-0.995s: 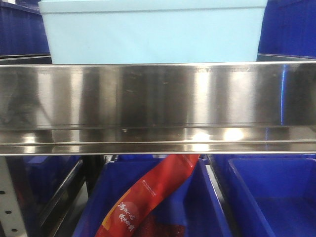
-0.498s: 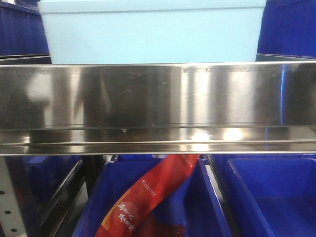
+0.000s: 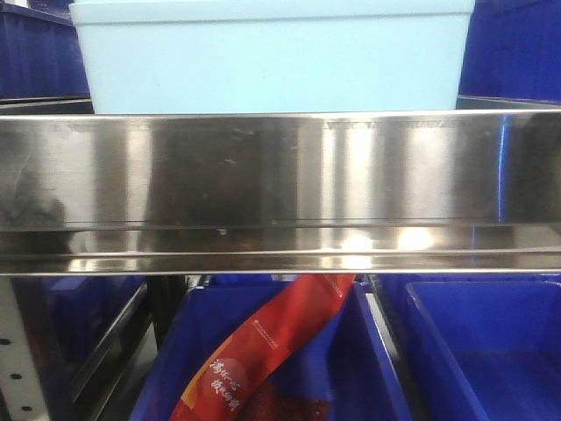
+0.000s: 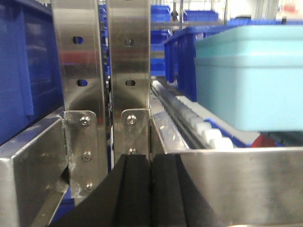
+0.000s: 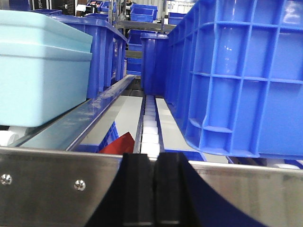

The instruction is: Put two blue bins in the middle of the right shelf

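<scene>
Nothing has shifted since the earlier frames apart from the sheen on the steel. Nearest in each wrist view, the left tool (image 4: 150,189) and right tool (image 5: 155,189) both show their black pads pressed together, clenched on nothing, just in front of the steel shelf rail (image 3: 280,189). Beyond that rail one pale blue bin (image 3: 272,57) sits on the shelf rollers; only one is in view. Dark blue crates (image 5: 236,75) flank it. Below, a red packet (image 3: 263,351) leans in a lower blue crate (image 3: 368,368).
</scene>
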Action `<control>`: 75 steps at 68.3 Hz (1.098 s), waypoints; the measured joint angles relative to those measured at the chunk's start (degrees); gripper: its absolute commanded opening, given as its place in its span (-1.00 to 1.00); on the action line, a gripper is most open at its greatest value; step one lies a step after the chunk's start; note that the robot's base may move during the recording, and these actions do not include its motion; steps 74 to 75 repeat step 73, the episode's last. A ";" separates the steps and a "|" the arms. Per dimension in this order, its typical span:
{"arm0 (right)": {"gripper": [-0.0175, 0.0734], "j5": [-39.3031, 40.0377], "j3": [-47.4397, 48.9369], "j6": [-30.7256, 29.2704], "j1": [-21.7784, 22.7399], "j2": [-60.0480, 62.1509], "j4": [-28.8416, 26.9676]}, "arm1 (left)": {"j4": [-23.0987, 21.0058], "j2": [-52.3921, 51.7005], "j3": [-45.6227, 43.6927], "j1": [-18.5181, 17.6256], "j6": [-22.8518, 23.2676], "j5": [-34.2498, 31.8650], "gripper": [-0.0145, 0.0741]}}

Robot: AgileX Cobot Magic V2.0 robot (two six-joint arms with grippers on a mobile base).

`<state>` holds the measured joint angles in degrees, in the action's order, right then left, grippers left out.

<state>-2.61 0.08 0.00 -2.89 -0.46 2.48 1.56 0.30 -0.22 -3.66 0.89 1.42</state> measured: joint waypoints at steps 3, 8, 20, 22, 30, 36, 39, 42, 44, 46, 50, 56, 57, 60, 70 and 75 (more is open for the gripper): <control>-0.98 0.00 0.00 0.00 0.00 0.00 0.00 | 0.26 0.00 0.11 0.00 0.66 -1.42 -0.92; -0.98 0.00 0.00 0.00 0.00 0.00 0.00 | 0.38 0.00 0.22 0.00 1.17 -2.03 -0.92; -0.98 0.00 0.00 0.00 0.00 0.00 0.00 | 0.49 0.00 0.32 2.16 1.41 -2.59 -0.92; -0.98 0.00 0.00 0.00 0.00 0.00 0.00 | 0.49 0.00 0.32 2.83 1.46 -2.59 -0.92; -0.98 0.00 0.00 0.00 0.00 0.00 0.00 | 0.49 0.00 0.32 4.20 1.66 -2.59 -0.92; -0.98 0.00 0.00 0.00 0.00 0.00 0.00 | 0.49 0.00 0.32 4.24 1.60 -2.59 -0.92; -0.98 0.00 0.00 0.00 0.00 0.00 0.00 | 0.49 0.00 0.32 4.24 1.60 -2.59 -0.92; -0.98 0.00 0.00 0.00 0.00 0.00 0.00 | 0.49 0.00 0.32 4.24 1.60 -2.59 -0.92; -0.98 0.00 0.00 0.00 0.00 0.00 0.00 | 0.49 0.00 0.32 4.24 1.60 -2.59 -0.92; -0.98 0.00 0.00 0.00 0.00 0.00 0.00 | 0.49 0.00 0.32 4.24 1.60 -2.59 -0.92; -0.98 0.00 0.00 0.00 0.00 0.00 0.00 | 0.49 0.00 0.32 4.24 1.60 -2.59 -0.92; -0.98 0.00 0.00 0.00 0.00 0.00 0.00 | 0.49 0.00 0.32 4.24 1.60 -2.59 -0.92; -0.98 0.00 0.00 0.00 0.00 0.00 0.00 | 0.49 0.00 0.32 4.24 1.60 -2.59 -0.92; -0.98 0.00 0.00 0.00 0.00 0.00 0.00 | 0.49 0.00 0.32 4.24 1.60 -2.59 -0.92; -0.98 0.00 0.00 0.00 0.00 0.00 0.00 | 0.49 0.00 0.32 4.24 1.60 -2.70 -0.92; -0.98 0.00 0.00 0.00 0.00 0.00 0.00 | 0.49 0.00 0.32 4.24 1.60 -2.70 -0.92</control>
